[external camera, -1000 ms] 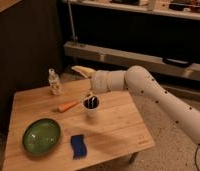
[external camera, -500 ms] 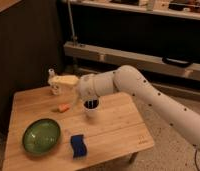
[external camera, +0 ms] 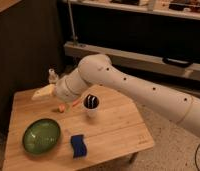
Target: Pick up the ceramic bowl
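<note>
**Spotter:** Where is the ceramic bowl (external camera: 41,135) on your screen?

**Operator:** I have it on the front-left part of the wooden table (external camera: 118,130), sitting flat with its mouth up and nothing inside. The blue sponge (external camera: 77,145) lies just beside it on the right, apart from the rim.

**Spotter:** And the gripper?

**Operator:** The gripper (external camera: 43,93) hangs over the back-left part of the table, near a small bottle (external camera: 53,76). The bowl lies almost straight toward the camera from it, and lower. I'd say the next move is mostly a pull toward the front edge plus a descent, with little sideways shift.

**Spotter:** Is it released or clenched?

**Operator:** It is released. The tip is a pale shape pointing left.

**Spotter:** Any axis to line up on?

**Operator:** No, the bowl is round, so I judge any part of the rim would do. The far rim is the nearest to the gripper. The white cup (external camera: 91,106) and the orange carrot (external camera: 60,108) sit to the right, under the arm (external camera: 143,92), off that path.
</note>
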{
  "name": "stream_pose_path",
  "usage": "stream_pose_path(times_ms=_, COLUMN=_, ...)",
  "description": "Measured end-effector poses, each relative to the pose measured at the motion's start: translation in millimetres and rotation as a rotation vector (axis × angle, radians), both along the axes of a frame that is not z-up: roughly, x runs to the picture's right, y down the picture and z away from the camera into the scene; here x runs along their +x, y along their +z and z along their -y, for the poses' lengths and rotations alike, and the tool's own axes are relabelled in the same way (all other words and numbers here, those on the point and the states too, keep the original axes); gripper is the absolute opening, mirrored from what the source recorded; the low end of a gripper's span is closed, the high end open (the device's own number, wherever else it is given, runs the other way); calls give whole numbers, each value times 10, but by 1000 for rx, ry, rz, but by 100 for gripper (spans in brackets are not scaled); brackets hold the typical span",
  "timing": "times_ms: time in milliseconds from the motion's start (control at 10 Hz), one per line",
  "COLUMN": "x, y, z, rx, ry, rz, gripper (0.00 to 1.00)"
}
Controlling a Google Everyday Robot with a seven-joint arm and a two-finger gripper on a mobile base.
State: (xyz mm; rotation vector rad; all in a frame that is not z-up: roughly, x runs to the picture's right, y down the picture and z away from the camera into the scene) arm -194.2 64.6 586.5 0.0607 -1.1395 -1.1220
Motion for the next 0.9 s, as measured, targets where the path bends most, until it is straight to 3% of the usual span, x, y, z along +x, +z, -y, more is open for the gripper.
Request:
stream_pose_path(times_ms=200, x=-42, y=197, z=-245, rx=-71, ry=37, rz=14, gripper=80)
stream_pose_path(times_ms=400, x=-88, y=326, z=-436, rx=-115, ry=67, rz=13, gripper=80)
stream_pose_path(times_ms=600, x=-136, y=430, z=-571, rx=-132, ry=81, rz=3, gripper=80)
stream_pose_path(times_ms=900, x=-219, y=755, z=-813, rx=-120, ry=85, rz=-52, gripper=80)
